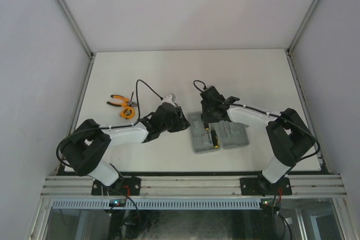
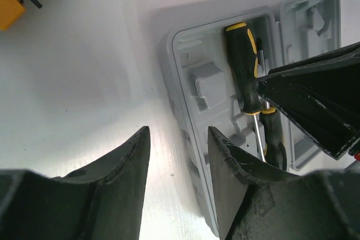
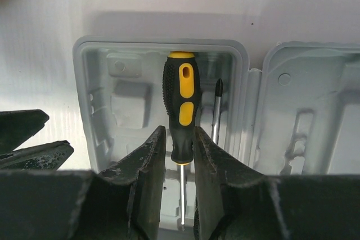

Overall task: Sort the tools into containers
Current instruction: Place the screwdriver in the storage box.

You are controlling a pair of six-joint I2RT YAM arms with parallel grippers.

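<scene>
Robotics lab cell: white enclosure panels [image 1: 185,4] at 12 o'clock, slotted aluminium frame rail [image 1: 191,185] at 6 o'clock, flat white table [image 1: 236,77].

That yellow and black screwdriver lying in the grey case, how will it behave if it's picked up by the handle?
The screwdriver looks rigid, so it probably won't flex. Its stippled black grip should resist slipping. The rounded handle could roll, though the moulded slot of the case likely cradles it.

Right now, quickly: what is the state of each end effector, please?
Left end effector: open, holding nothing.
Right end effector: partly open around the yellow-and-black screwdriver.
</scene>
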